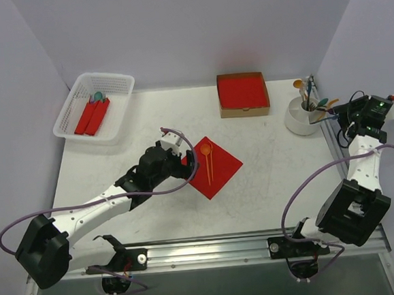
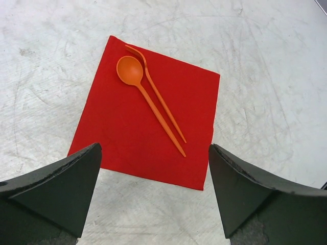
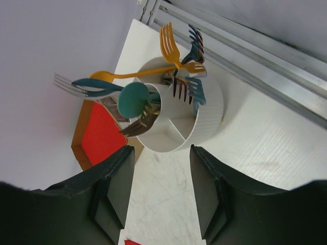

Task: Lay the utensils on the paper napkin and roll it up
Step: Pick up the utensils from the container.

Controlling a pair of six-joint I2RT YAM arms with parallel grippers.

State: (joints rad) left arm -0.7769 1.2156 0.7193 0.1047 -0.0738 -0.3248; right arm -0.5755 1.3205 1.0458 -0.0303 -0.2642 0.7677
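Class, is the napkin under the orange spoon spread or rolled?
Spread: the napkin lies flat, with orange spoon and fork resting on top.

You have one spread napkin (image 2: pixel 117 132), one orange spoon (image 2: pixel 129 70), one orange fork (image 2: pixel 162 99), one cup (image 1: pixel 301 120), one box (image 1: pixel 245 112), one basket (image 1: pixel 124 107). The cup's utensils (image 3: pixel 179 61) are too tangled to count.

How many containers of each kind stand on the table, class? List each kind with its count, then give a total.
White mesh basket: 1
Brown cardboard box: 1
White round utensil holder: 1
Total: 3
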